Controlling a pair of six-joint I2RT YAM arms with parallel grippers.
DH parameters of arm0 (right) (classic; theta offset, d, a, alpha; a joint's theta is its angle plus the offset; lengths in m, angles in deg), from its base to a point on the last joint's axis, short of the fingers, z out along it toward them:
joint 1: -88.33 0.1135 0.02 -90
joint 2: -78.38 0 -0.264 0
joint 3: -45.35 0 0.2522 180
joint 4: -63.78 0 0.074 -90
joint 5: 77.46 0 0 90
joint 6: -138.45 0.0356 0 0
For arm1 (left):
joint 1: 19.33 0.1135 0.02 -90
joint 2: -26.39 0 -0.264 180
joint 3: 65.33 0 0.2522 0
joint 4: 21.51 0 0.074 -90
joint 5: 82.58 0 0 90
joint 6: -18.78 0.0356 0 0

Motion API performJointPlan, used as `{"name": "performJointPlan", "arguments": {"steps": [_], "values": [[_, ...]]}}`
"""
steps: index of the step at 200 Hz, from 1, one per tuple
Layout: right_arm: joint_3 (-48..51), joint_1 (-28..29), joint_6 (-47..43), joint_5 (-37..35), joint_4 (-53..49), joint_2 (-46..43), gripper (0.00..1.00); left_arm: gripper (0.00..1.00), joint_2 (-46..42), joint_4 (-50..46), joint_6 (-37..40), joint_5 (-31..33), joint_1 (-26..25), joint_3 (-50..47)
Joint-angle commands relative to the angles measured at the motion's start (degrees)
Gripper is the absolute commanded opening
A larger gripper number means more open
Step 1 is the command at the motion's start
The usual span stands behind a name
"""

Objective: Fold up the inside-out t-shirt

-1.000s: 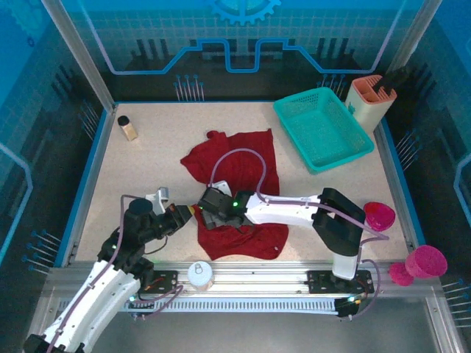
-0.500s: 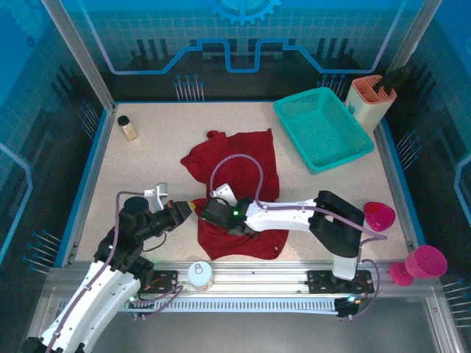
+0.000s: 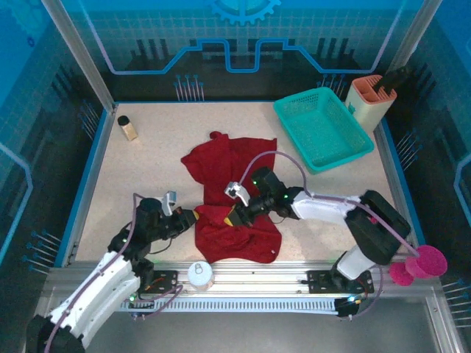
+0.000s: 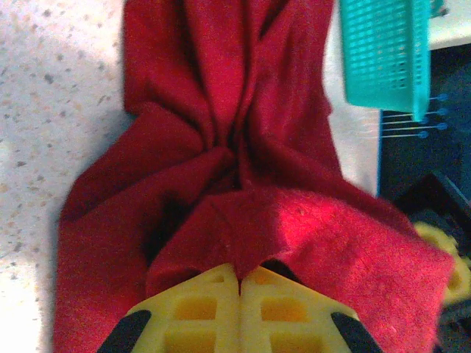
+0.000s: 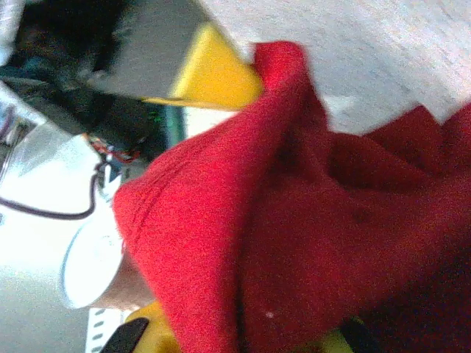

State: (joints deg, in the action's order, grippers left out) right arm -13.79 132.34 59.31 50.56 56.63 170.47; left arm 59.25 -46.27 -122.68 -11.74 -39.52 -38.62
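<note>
Inside-out t-shirt (image 3: 232, 169): crumpled mid-tabletop (image 3: 147, 169), its near part bunched between the arms, well apart from the teal basket (image 3: 324, 129).
Left claw (image 3: 193, 218): closed tight, pinching a fold at the shirt's near left edge.
Right claw (image 3: 235, 212): closed, with cloth gathered in it, near the left claw.
Handling: light, limp, creases readily; would likely sag or slip from a thin pinch.
Hold: best at hem corners or shoulder seams.
</note>
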Motion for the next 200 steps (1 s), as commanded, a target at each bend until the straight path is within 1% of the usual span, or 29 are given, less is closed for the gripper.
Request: {"name": "performJointPlan", "arguments": {"steps": [1,8,14,27,38,50,57,62,71,79,93,111,132,154,168,186,200], "values": [[0.16,-1.63,7.30,-2.54,3.78,4.77,0.21,0.00,4.01,4.00,3.16,-0.87,-0.56,-1.22],[0.14,-1.97,9.65,-5.42,3.86,5.56,0.26,0.00,4.69,3.82,3.71,-0.83,-0.64,-1.24],[-0.23,-2.08,10.49,-6.54,2.92,6.19,0.31,0.00,4.91,3.38,4.02,-0.45,-0.73,-1.22],[-1.88,-2.47,10.62,-8.80,-2.16,6.79,0.40,0.00,4.42,2.81,3.98,0.61,-0.71,-1.55],[-3.06,-2.48,9.70,-11.68,-7.12,5.89,0.44,0.00,3.62,2.74,3.58,1.21,-0.72,-1.94],[-3.10,-2.17,7.97,-16.53,-11.05,3.36,0.48,0.00,2.62,2.62,3.36,1.40,-0.73,-2.26],[-2.74,-1.59,6.32,-20.36,-12.77,1.21,0.50,0.00,2.03,2.25,3.49,1.53,-0.73,-2.23],[-2.34,-0.89,5.38,-24.65,-14.00,-0.51,0.51,0.00,1.69,1.85,3.56,1.72,-0.73,-2.15],[-1.81,1.04,3.83,-32.40,-15.77,-3.89,0.52,0.00,1.13,1.07,3.39,2.05,-0.78,-1.90],[-1.12,3.67,2.25,-39.55,-16.42,-6.68,0.56,0.00,0.62,0.69,3.10,2.01,-0.81,-1.77],[0.39,8.97,-0.96,-49.02,-15.33,-10.25,0.60,0.00,-0.05,0.45,2.77,1.71,-0.86,-1.27],[-0.04,15.52,-3.41,-56.49,-15.04,-11.51,0.60,0.00,-0.34,0.04,3.16,1.69,-1.00,-0.96],[-2.58,20.55,-2.33,-59.46,-16.18,-10.23,0.54,0.00,-0.25,0.26,2.70,1.76,-1.08,-0.99],[-4.71,23.15,1.32,-59.98,-16.31,-6.39,0.51,0.00,-0.21,1.03,2.84,1.46,-1.08,-1.30],[-7.88,24.19,3.84,-61.09,-17.74,-2.93,0.51,0.00,-0.20,1.24,2.65,1.84,-1.10,-1.55],[-10.39,24.85,7.31,-64.15,-19.25,0.84,0.55,0.00,-0.16,1.92,2.03,1.29,-1.08,-1.48],[-11.97,24.68,10.61,-67.07,-19.97,3.52,0.55,0.00,-0.17,1.71,2.44,1.21,-1.08,-1.34]]}}
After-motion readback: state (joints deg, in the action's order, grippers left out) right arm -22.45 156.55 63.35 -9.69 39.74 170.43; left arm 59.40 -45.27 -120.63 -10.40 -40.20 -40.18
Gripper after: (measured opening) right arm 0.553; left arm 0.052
